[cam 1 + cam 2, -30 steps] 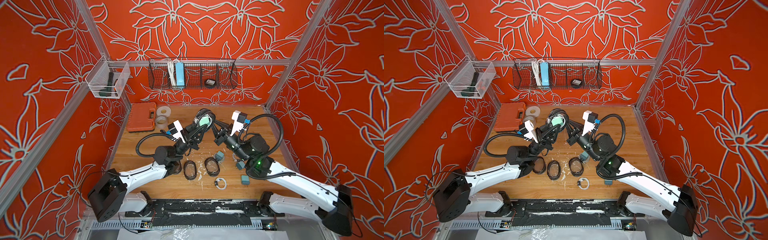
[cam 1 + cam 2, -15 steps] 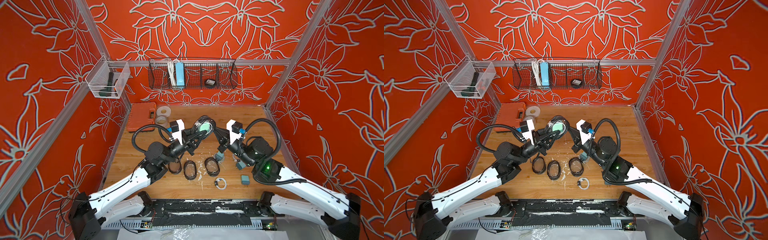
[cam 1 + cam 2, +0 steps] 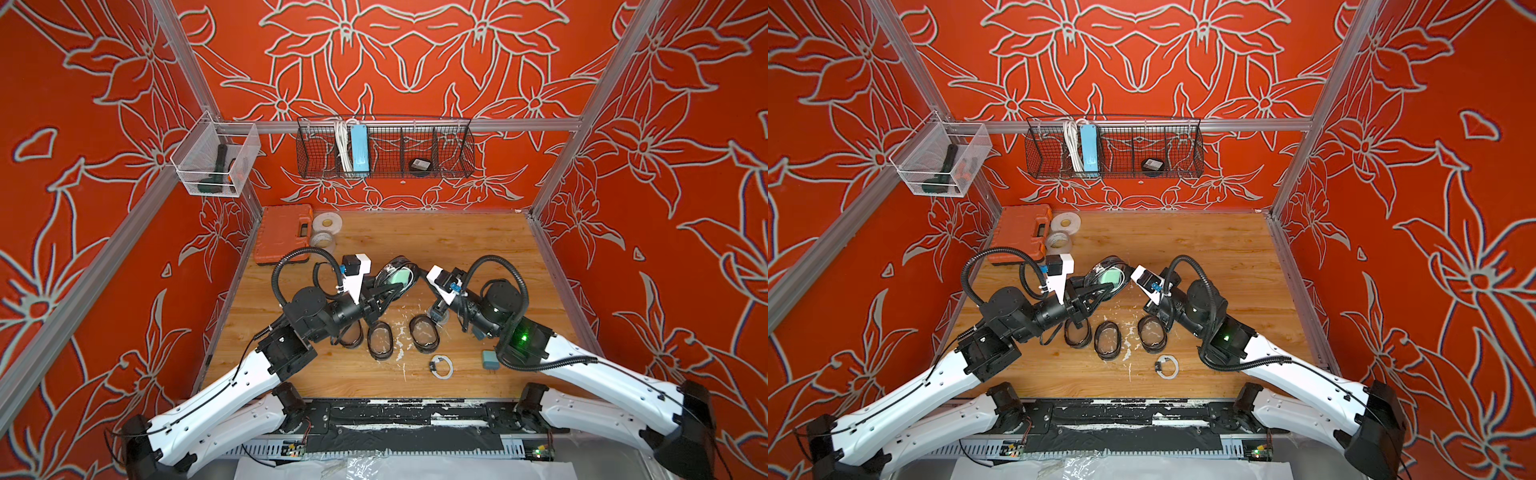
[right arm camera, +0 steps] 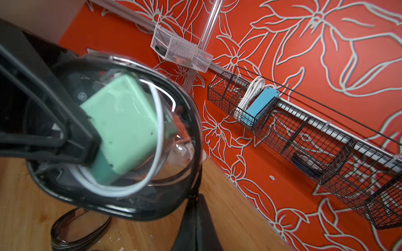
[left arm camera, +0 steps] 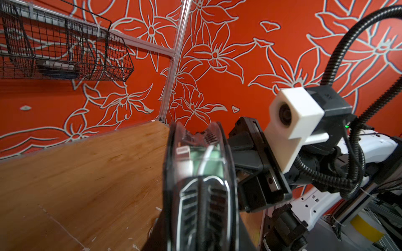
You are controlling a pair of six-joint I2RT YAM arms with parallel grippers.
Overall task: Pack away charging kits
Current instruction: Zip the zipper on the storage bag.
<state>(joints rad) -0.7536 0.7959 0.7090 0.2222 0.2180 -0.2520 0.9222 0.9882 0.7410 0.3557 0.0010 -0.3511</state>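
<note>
1. Right wrist view: the plug (image 4: 124,121) is a mint-green cube with rounded edges, and a thin white cable (image 4: 159,130) curves around it.
2. Both sit inside a clear, black-rimmed case (image 3: 397,276). The left gripper (image 3: 387,291) clamps the case by its flat sides, jaws narrowly apart.
3. The right gripper (image 4: 195,208) is fully closed, with its tip at the case rim. Whether it pinches anything cannot be told.
4. A second plug (image 3: 489,359) and a coiled cable (image 3: 441,365) lie loose behind the right gripper, beside its arm.
5. Writing: a small white label (image 5: 182,150) in or on the case is too blurred to read.
</note>
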